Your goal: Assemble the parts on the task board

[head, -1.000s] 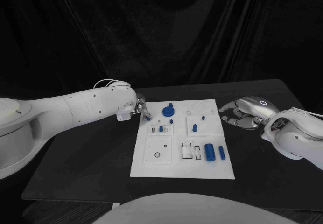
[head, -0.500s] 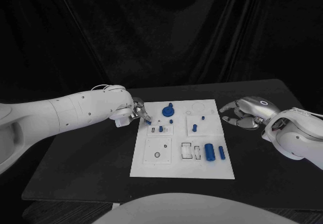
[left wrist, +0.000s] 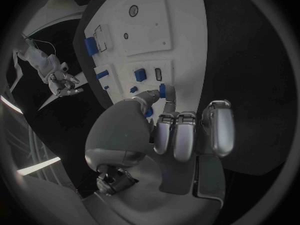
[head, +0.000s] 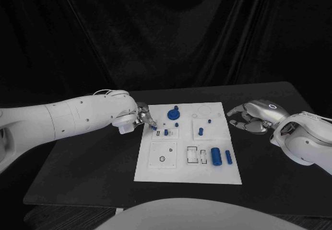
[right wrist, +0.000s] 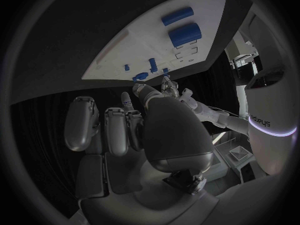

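Note:
The white task board [head: 181, 170] lies in the middle of the black table. My left hand [head: 142, 115] hovers at the board's far left corner and pinches a small blue peg [head: 152, 126] between thumb and a finger; in the left wrist view the peg [left wrist: 162, 91] sits just over the board [left wrist: 181, 20] next to a small dark slot [left wrist: 157, 74]. My right hand [head: 250, 118] hangs beside the board's right edge, fingers loosely bent and apart, holding nothing. On the board are a blue disc [head: 172, 114], small pegs [head: 200, 130] and two blue cylinders [head: 216, 156].
Bare black table [head: 90, 167] surrounds the board on all sides. In the right wrist view the board [right wrist: 150, 45] and its two cylinders [right wrist: 185, 34] lie beyond my right hand [right wrist: 156, 130]. A dark curtain closes off the back.
My left hand has shifted slightly toward the board's near side, carrying the blue peg along its left edge. The right hand has hardly moved.

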Robot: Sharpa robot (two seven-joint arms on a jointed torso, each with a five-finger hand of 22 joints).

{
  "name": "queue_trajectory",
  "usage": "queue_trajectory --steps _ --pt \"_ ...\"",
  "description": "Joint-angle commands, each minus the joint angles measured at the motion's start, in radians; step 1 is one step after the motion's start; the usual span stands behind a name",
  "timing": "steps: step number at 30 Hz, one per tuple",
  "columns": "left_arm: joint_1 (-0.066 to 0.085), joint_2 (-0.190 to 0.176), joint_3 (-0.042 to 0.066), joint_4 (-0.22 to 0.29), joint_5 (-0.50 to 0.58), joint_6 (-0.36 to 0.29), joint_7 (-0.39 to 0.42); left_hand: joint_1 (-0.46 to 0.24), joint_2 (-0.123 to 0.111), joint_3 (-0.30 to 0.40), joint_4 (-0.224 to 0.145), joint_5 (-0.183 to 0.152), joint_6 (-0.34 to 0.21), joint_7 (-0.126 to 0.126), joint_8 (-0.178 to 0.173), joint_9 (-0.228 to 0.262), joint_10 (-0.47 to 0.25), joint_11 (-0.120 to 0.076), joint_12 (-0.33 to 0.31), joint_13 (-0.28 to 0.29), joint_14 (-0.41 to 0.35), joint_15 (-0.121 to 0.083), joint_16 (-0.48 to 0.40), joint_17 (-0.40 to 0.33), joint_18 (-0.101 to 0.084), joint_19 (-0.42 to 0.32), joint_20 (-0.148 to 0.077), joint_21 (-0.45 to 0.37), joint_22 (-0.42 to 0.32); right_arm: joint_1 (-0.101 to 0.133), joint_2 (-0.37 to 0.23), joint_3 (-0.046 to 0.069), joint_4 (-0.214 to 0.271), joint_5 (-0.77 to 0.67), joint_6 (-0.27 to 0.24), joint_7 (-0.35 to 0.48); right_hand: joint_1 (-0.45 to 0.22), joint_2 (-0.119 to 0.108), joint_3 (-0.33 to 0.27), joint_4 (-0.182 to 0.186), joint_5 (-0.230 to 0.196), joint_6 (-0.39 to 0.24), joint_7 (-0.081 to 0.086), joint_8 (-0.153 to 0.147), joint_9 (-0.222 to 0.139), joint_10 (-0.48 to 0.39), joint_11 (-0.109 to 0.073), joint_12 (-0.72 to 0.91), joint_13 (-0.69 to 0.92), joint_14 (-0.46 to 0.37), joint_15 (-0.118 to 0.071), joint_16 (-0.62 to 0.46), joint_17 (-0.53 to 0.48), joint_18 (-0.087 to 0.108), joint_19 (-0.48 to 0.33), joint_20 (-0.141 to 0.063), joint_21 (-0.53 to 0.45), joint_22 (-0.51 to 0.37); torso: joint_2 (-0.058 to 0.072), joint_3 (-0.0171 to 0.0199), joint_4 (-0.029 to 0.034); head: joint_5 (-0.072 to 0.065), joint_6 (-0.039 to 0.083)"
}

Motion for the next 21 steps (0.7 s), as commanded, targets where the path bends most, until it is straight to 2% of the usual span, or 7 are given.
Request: queue_trajectory --steps 1,8,21 --pt "-0.002 -0.005 0.001 0.02 -0.015 -0.026 -0.006 -0.002 0.001 0.032 -0.026 0.002 0.007 0.003 -0.004 -0.002 0.103 -0.004 0.003 0.263 0.104 -0.006 0.003 0.263 0.001 0.001 -0.001 -0.004 0.166 -0.003 0.0 0.001 0.001 -0.002 -0.005 -0.016 0.006 0.001 0.004 0.001 0.007 0.005 -0.001 -0.006 -0.001 -0.001 0.007 -0.004 0.084 0.051 0.009 -0.007 0.021 0.007 -0.006 0.004 -0.004 0.171 0.001 -0.0003 -0.0005 0.001 0.0" --pt "-0.002 -0.011 0.0 0.041 -0.017 -0.018 -0.006 -0.004 0.001 0.034 -0.025 0.002 0.007 0.003 -0.005 -0.002 0.103 -0.004 0.003 0.263 0.104 -0.006 0.003 0.263 0.001 0.001 -0.001 -0.004 0.167 -0.006 0.001 0.001 0.0 -0.002 -0.006 -0.016 0.006 0.001 0.004 0.001 0.007 0.005 -0.001 -0.006 -0.001 -0.001 0.007 -0.004 0.084 0.051 0.009 -0.007 0.021 0.007 -0.006 0.004 -0.004 0.171 0.001 -0.0002 -0.0007 0.0 0.0" --pt "-0.006 -0.008 0.0 0.048 -0.018 -0.002 -0.003 -0.005 0.001 0.036 -0.026 0.002 0.007 0.003 -0.005 -0.003 0.103 -0.004 0.003 0.263 0.104 -0.006 0.003 0.263 0.001 -0.001 -0.001 -0.007 0.165 -0.011 0.002 0.001 -0.002 -0.002 -0.006 -0.015 0.006 0.001 0.004 0.001 0.007 0.005 -0.001 -0.006 -0.001 -0.001 0.007 -0.004 0.084 0.051 0.009 -0.007 0.021 0.007 -0.006 0.004 -0.004 0.171 0.001 -0.0001 -0.0009 0.001 0.0"
